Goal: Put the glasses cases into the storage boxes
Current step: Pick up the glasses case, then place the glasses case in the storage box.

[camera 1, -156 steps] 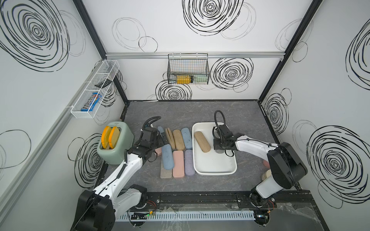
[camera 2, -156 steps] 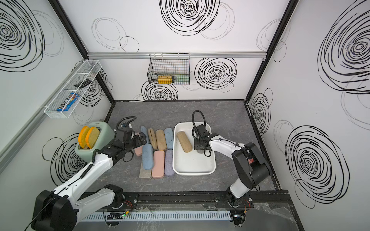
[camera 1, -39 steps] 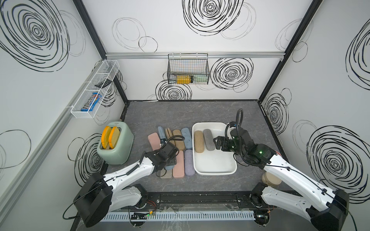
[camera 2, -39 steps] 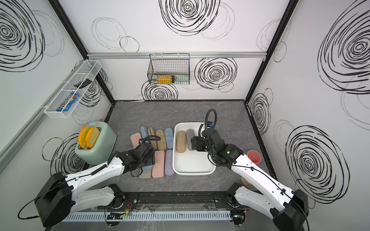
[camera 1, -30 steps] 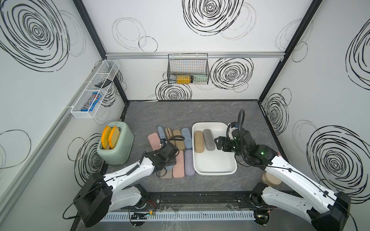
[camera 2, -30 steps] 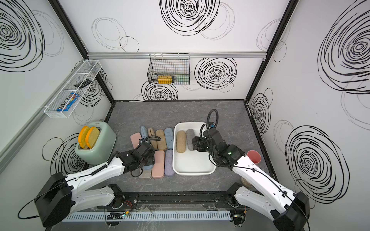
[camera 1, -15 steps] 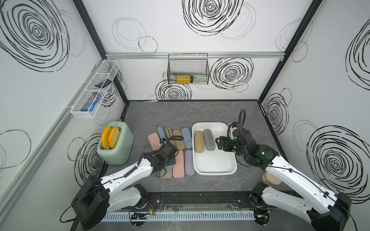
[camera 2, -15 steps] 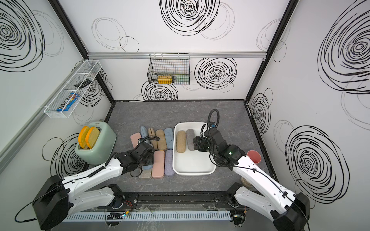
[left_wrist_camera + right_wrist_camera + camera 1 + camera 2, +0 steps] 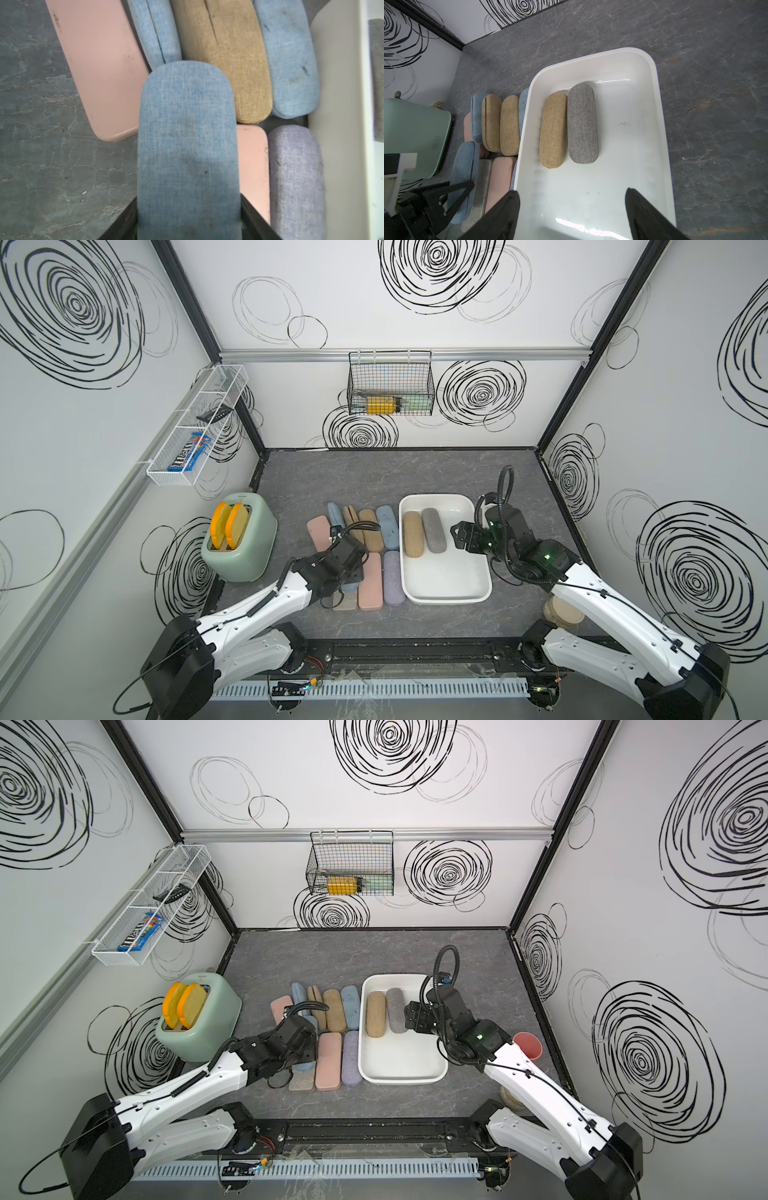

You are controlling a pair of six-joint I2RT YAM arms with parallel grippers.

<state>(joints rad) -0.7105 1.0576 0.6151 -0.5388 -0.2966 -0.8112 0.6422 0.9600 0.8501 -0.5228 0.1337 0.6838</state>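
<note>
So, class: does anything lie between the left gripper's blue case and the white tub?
Yes: a pink case and a lilac case lie flat between the blue case and the white tub; both are low.

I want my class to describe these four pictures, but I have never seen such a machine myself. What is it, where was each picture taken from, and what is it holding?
This is a robot with two arms at a grey table. Two pictures look down from overhead and are nearly alike; the other two come from a camera on each wrist. The left arm has its jaws closed on a blue case, seen close in its wrist view. The right arm hangs over the white tub, jaws open and empty. In the tub a tan case and a grey case lie side by side. More cases lie beside it on the table, among them a lilac case and a pink case. A green toaster holding two toast slices stands on the left.
</note>
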